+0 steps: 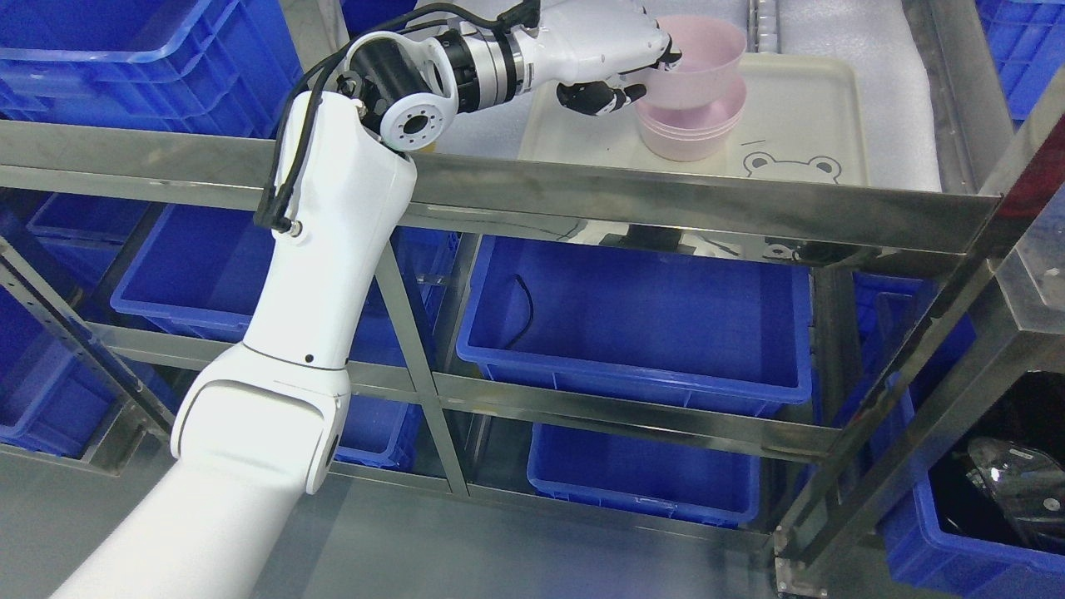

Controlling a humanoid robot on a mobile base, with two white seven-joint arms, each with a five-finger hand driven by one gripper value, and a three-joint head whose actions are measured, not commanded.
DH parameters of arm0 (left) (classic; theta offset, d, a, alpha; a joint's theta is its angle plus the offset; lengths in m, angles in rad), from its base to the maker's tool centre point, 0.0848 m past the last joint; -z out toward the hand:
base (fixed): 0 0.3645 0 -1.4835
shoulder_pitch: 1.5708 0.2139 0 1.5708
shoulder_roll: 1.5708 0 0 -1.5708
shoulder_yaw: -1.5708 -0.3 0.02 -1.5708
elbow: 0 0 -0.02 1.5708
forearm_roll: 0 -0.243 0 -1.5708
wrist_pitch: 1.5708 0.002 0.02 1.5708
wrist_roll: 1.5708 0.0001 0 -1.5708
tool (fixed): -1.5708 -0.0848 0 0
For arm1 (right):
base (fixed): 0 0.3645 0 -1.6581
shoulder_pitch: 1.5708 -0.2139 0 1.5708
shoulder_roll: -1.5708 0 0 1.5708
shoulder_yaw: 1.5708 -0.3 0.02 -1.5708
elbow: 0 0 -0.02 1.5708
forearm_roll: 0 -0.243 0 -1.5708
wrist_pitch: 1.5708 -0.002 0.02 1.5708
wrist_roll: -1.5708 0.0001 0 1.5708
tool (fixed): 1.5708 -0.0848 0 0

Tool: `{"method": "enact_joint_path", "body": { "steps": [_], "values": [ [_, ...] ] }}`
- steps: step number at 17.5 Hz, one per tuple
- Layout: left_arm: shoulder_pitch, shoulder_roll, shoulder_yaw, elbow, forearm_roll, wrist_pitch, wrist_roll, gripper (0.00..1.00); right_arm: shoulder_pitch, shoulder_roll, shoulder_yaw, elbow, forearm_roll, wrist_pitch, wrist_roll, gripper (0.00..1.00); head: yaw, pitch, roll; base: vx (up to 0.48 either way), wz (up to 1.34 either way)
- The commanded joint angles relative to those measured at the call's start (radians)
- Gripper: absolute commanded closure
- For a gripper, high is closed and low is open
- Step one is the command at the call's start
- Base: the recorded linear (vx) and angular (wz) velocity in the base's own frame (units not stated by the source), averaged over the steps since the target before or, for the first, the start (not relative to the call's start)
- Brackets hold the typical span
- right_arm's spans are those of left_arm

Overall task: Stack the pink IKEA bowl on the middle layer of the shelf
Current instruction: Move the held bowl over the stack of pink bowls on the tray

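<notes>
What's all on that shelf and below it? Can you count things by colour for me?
Pink bowls: 1 held by the left hand, plus a stack; its count is unclear.
Cream tray: 1.
Blue bins: at least 8.
Total: at least 11.

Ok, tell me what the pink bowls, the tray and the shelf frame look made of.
Pink bowls: likely matte plastic, uniform colour, soft sheen.
Tray: cream plastic probably, smooth, printed bear face.
Shelf frame: polished metal, seemingly stainless steel; it mirrors the tray.
</notes>
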Motion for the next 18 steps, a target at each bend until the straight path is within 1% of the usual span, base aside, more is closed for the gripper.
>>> {"method": "enact_joint_path", "body": {
  "steps": [1, 3, 6, 7, 11, 15, 18],
  "values": [
    [-0.052, 0.004, -0.112, 0.237, -0.131, 0.007, 0.038, 0.96, 0.023, -0.018, 0.000, -0.018, 0.000, 0.000, 0.000, 0.00, 0.0000, 0.000, 0.000, 0.001, -0.10],
    [-0.052, 0.004, -0.127, 0.247, -0.138, 0.011, 0.061, 0.95, 0.023, -0.018, 0.000, -0.018, 0.000, 0.000, 0.000, 0.00, 0.0000, 0.000, 0.000, 0.005, -0.04],
    [-0.052, 0.004, -0.127, 0.247, -0.135, 0.011, 0.080, 0.91, 0.023, -0.018, 0.000, -0.018, 0.000, 0.000, 0.000, 0.00, 0.0000, 0.000, 0.000, 0.007, 0.05],
    [-0.052, 0.004, -0.129, 0.247, -0.128, 0.011, 0.119, 0.91, 0.023, -0.018, 0.000, -0.018, 0.000, 0.000, 0.000, 0.00, 0.0000, 0.000, 0.000, -0.003, 0.05],
    [-0.053, 0.004, -0.130, 0.241, -0.061, 0.002, 0.168, 0.92, 0.023, -0.018, 0.000, -0.018, 0.000, 0.000, 0.000, 0.00, 0.0000, 0.000, 0.000, -0.004, 0.05],
    [-0.055, 0.004, -0.155, 0.199, -0.033, -0.012, 0.194, 0.92, 0.023, -0.018, 0.000, -0.018, 0.000, 0.000, 0.000, 0.00, 0.0000, 0.000, 0.000, -0.004, 0.05],
    [-0.084, 0.004, -0.155, 0.173, -0.027, -0.012, 0.206, 0.92, 0.023, -0.018, 0.000, -0.018, 0.000, 0.000, 0.000, 0.00, 0.0000, 0.000, 0.000, -0.001, 0.02]
  ]
}}
